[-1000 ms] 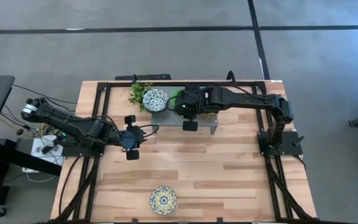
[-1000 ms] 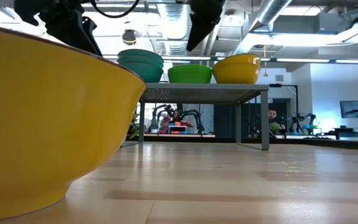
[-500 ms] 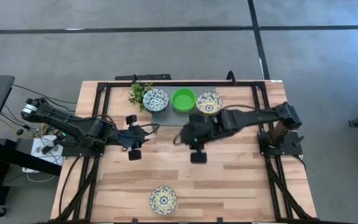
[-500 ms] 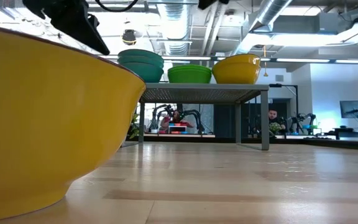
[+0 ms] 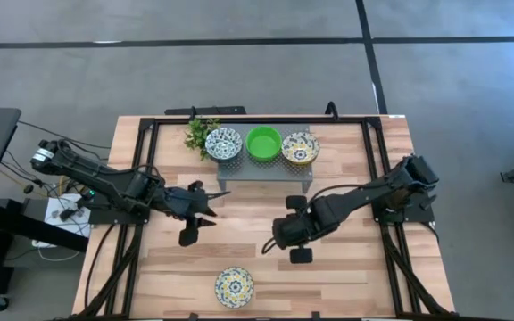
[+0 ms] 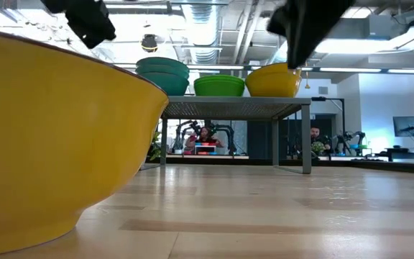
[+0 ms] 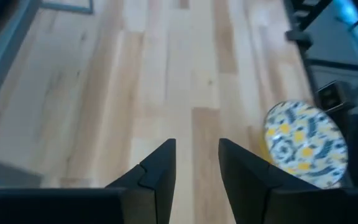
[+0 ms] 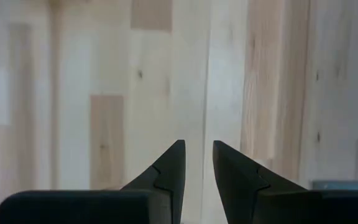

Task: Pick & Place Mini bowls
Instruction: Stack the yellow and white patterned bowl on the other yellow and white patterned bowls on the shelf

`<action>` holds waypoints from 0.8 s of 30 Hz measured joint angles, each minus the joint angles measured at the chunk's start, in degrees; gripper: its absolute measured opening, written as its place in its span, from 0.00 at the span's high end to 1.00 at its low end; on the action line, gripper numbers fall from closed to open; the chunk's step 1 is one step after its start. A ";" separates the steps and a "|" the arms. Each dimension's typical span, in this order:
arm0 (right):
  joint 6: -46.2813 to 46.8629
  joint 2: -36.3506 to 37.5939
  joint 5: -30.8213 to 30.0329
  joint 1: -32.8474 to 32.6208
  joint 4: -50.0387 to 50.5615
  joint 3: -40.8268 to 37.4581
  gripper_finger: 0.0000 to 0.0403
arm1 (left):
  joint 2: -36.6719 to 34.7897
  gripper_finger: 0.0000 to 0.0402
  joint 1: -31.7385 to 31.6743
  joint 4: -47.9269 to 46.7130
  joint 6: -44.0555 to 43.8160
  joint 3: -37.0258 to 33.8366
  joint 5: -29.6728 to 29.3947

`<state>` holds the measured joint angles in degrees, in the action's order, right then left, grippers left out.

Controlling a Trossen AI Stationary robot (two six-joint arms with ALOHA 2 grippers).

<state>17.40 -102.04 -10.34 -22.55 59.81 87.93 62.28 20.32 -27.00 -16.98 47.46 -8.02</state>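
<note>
High view: three mini bowls [image 5: 262, 144] sit on the grey stand [image 5: 266, 168] at 12 o'clock; a yellow-patterned bowl [image 5: 234, 286] waits at 6.

Wrist views: left gripper [image 7: 196, 163] and right gripper [image 8: 197, 163] hover with jaws slightly spread, empty. Both descending together risks collision.

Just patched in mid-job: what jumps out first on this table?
Three mini bowls sit in a row on the grey stand at the table's far edge, the bright green one in the middle. A lone yellow-patterned bowl sits at the near edge, with both empty grippers, left and right, hovering mid-table.
</note>
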 joint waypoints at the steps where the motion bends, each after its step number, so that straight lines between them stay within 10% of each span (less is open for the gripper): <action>1: 0.63 0.10 -0.01 0.00 -0.68 -1.46 0.81 | 0.00 0.70 0.37 0.85 -0.02 0.00 0.41; 10: 1.48 11.12 1.33 1.27 -8.45 -12.66 0.81 | 9.54 0.70 1.71 8.77 -2.85 0.04 9.70; 24: -0.85 30.71 1.34 0.49 -50.58 -43.14 0.81 | 25.18 0.70 5.02 22.70 -12.11 0.04 17.75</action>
<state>16.56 -71.33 -8.99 -22.06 9.22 44.79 87.46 25.34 -4.30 -29.08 47.51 9.73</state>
